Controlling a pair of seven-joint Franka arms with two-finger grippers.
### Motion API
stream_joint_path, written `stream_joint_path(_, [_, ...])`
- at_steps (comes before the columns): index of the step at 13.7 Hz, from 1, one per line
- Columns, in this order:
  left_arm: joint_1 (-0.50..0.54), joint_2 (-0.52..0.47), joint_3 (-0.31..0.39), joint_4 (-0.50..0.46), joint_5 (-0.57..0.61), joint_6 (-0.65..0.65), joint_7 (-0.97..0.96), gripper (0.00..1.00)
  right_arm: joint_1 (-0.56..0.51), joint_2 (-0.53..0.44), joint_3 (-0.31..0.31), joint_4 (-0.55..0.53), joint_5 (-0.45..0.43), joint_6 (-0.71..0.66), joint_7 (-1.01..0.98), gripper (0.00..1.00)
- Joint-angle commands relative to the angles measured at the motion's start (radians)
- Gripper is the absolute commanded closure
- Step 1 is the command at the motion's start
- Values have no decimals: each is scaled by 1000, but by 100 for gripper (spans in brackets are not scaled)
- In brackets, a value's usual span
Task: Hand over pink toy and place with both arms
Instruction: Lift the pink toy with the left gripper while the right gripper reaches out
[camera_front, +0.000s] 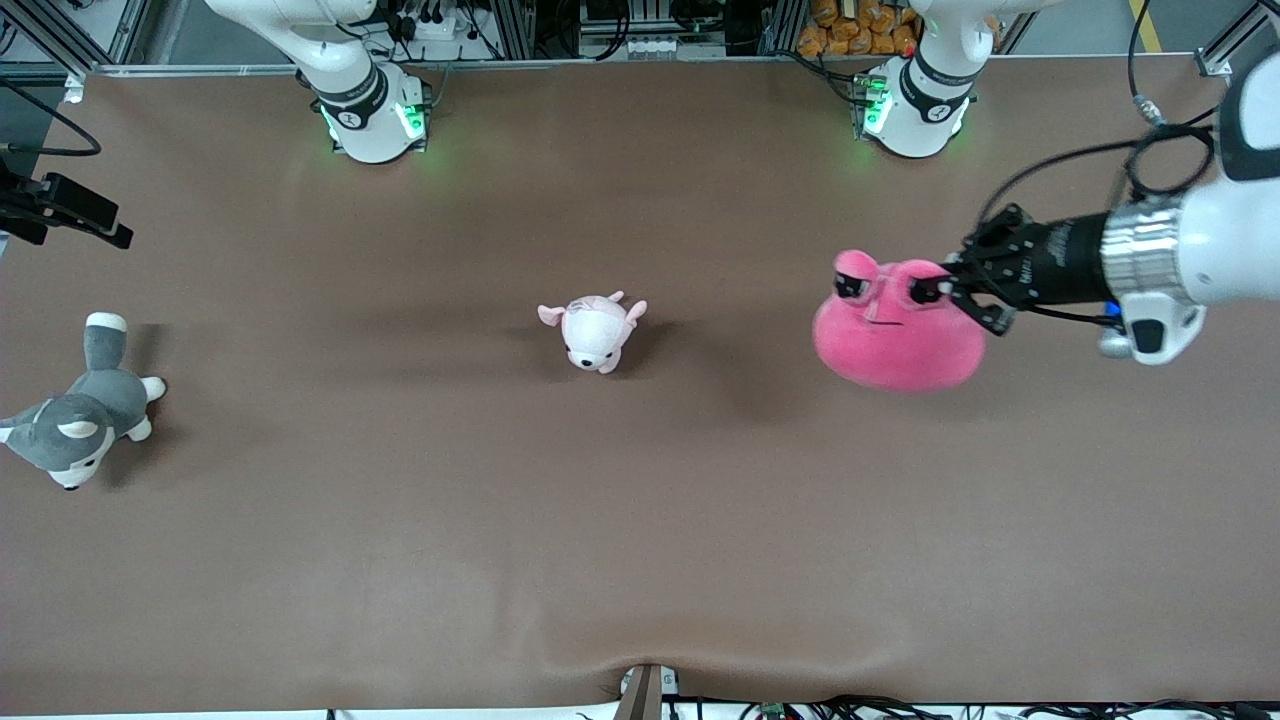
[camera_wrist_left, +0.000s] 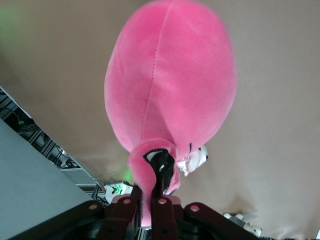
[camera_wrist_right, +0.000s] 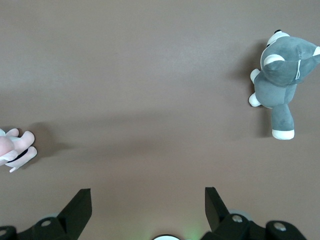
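Note:
The pink toy is a round hot-pink plush with half-closed black eyes. It hangs in the air over the table toward the left arm's end. My left gripper is shut on a fold of plush by the toy's face. In the left wrist view the pink toy fills the middle, with its fold pinched in the left gripper. My right gripper is open and empty, high over bare table between the two other plush toys. It is partly out of the front view.
A small pale pink-and-white plush animal lies mid-table; its edge shows in the right wrist view. A grey-and-white plush dog lies at the right arm's end, also in the right wrist view. My right gripper juts in there.

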Motion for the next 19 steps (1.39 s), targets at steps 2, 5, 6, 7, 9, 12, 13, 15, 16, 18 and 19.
stream_joint_path(2, [-67,30,-12,66,-16,28,-137,100,7,41,3,23,74,40,7,0])
stream_joint_path(5, [-151,39,-18,66,-16,149,-324,100,10,90,3,32,146,60,7,0])
stream_joint_path(6, [-176,39,-15,64,-14,155,-343,100,22,107,3,47,160,63,4,0])
stream_joint_path(7, [-200,39,-12,64,-14,155,-363,100,42,120,3,58,183,64,6,0])
stream_joint_path(9, [-213,39,-12,64,-14,158,-406,100,100,166,3,72,194,74,7,0])
stream_joint_path(12, [-277,65,-4,63,-13,255,-501,100,137,223,3,89,208,98,-5,0])
stream_joint_path(13, [-280,76,-6,63,-13,272,-532,100,137,225,3,89,246,98,0,0])
stream_joint_path(15, [-291,84,-9,63,-13,287,-546,100,146,242,1,87,371,95,39,0])
stream_joint_path(16, [-306,96,-9,63,-13,307,-546,100,163,262,3,87,425,100,117,0])
stream_joint_path(18, [-328,120,-9,61,-13,354,-575,100,203,309,3,89,525,118,283,0])
stream_joint_path(19, [-340,125,-6,61,-13,380,-585,100,221,324,3,89,563,155,344,0])
